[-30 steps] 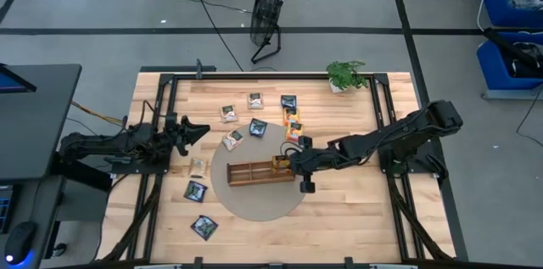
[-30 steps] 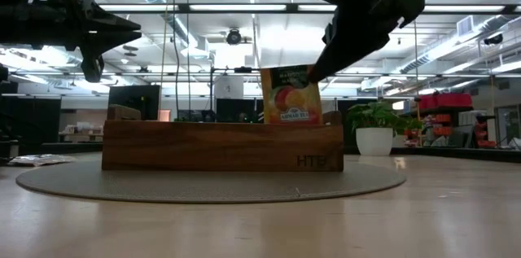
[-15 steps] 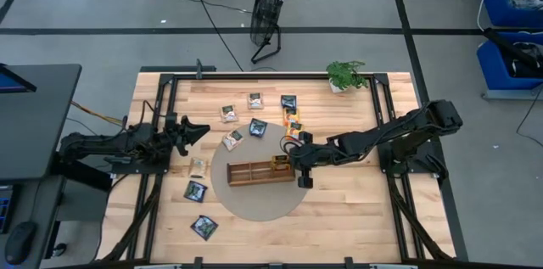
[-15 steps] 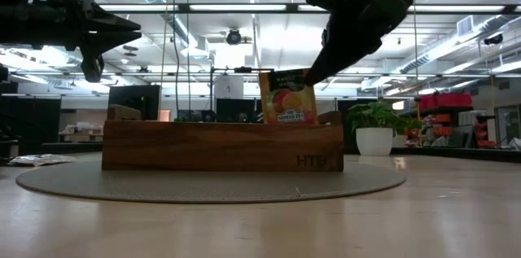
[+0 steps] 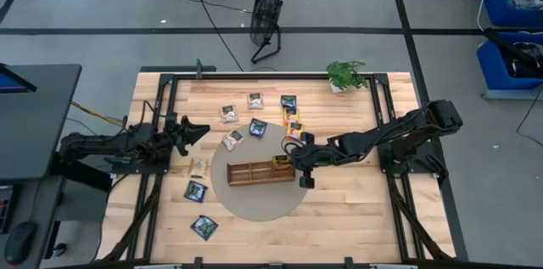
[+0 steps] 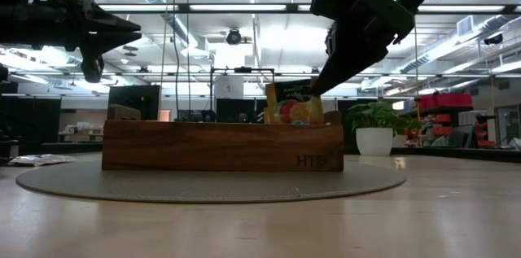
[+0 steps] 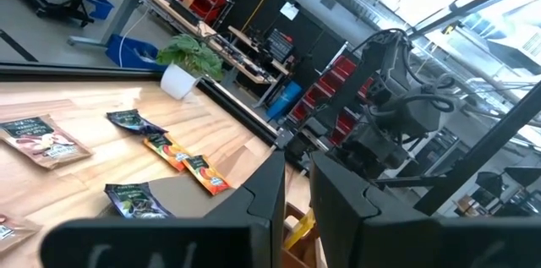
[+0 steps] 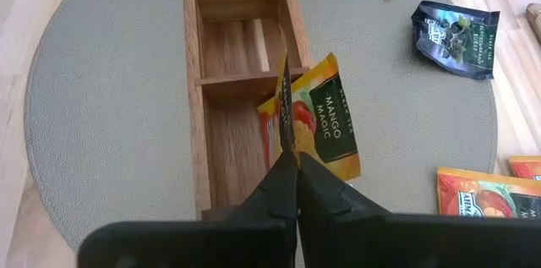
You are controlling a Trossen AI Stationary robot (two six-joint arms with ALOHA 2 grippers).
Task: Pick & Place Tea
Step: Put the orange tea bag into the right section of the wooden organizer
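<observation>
- High view: the right tool (image 5: 296, 165) reaches to the right end of the tray (image 5: 260, 172), which lies on a round grey mat (image 5: 260, 207) in the middle of the desk (image 5: 356, 218). An orange sachet (image 5: 279, 163) shows at that end of the tray, just beside the tool. The left tool (image 5: 193, 130) hangs over the desk's left side, well apart from the tray; whether its fingers are parted cannot be told here. Other sachets lie scattered behind the mat and to its left; a potted plant (image 5: 346, 75) stands at the far right corner.
- Low view: the right tool (image 6: 319, 89) comes down from above, pinching the orange sachet (image 6: 293, 105) by its top edge. The sachet stands tilted, its lower part hidden behind the tray's (image 6: 221, 146) wall. The left tool (image 6: 106, 30) hangs high, apart from the tray.
- Left wrist view: the left tool's fingers (image 7: 269, 192) stand with a narrow gap between them and hold nothing. Beyond lie dark and orange sachets on the desk.
- Right wrist view: the right tool's fingers (image 8: 283, 188) are closed on the orange sachet (image 8: 325, 122), labelled mango, over the tray's (image 8: 196, 90) nearest compartment. A dark sachet (image 8: 456, 40) lies at the mat's edge.
</observation>
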